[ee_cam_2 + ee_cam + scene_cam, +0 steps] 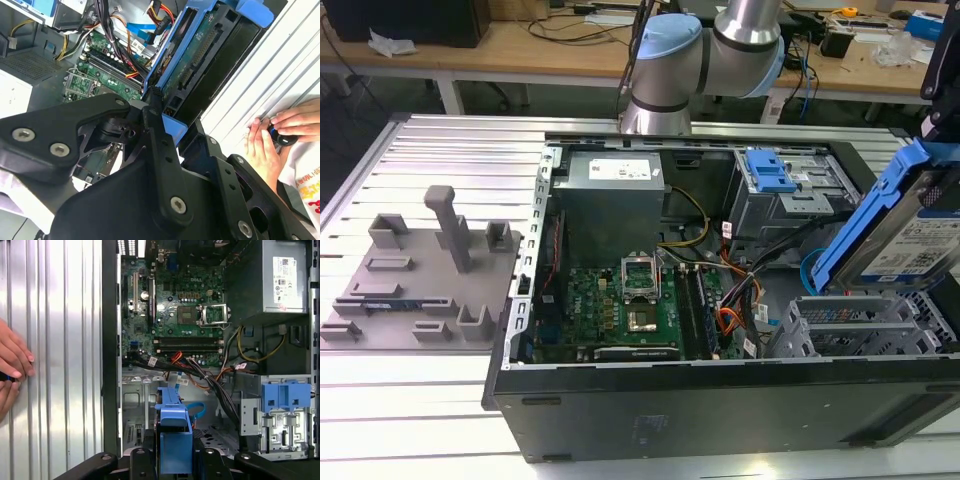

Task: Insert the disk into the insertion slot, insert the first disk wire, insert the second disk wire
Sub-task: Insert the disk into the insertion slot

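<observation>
Open computer case (720, 410) lies on its side on the slotted aluminium bench (440, 400). The robot arm (710, 50) reaches in from behind the case. The jaws are closed on the disk (910, 245), clamping the blue carrier frame at one end; in the first wrist view the carrier sits edge-on between the black fingers (142, 460). The disk is off the bench, steeply tilted with its label side facing out, at the exterior view's right end of the case. Its lower edge is just above the insertion slot (860, 325); I cannot tell whether the two touch. The disk is not seated in the bay. Beyond the slot stands the taller drive cage (800, 205) with a blue latch (770, 170) on top. A wire bundle (740, 300), orange and black, runs between the motherboard (620, 300) and the bay area, with a blue cable loop (197, 410) near it. The power supply (615, 195) sits at the far side of the case. A grey fixture plate (420, 290) lies on the bench, well apart at the exterior view's left. A person's hands (265, 150) rest on the bench beside the case, around a small dark object (280, 137).
</observation>
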You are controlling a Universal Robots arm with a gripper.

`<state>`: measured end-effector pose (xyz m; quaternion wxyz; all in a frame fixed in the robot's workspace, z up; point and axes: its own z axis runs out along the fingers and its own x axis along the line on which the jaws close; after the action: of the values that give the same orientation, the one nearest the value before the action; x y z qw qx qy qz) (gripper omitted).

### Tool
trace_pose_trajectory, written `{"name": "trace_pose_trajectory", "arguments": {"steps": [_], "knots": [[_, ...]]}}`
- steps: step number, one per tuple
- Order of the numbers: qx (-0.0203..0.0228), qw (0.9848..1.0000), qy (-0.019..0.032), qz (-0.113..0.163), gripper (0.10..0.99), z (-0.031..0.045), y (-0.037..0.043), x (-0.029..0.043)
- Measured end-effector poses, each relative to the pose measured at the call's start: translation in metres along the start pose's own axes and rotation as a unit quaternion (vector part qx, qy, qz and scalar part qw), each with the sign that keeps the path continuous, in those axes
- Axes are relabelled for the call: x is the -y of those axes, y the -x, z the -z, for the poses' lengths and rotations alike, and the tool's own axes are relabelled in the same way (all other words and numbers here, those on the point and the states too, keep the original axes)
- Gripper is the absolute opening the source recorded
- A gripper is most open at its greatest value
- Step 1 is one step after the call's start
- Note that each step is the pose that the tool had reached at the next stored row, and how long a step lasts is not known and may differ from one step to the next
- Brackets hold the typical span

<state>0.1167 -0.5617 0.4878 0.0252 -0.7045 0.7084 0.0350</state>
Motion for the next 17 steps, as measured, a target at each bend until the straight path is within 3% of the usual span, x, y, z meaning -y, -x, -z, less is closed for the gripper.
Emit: {"name": "trace_pose_trajectory", "arguments": {"steps": [17], "knots": [[-0.0003,1.0,0.0002,0.001,0.365,-0.0037,-0.0014,0.0]]}}
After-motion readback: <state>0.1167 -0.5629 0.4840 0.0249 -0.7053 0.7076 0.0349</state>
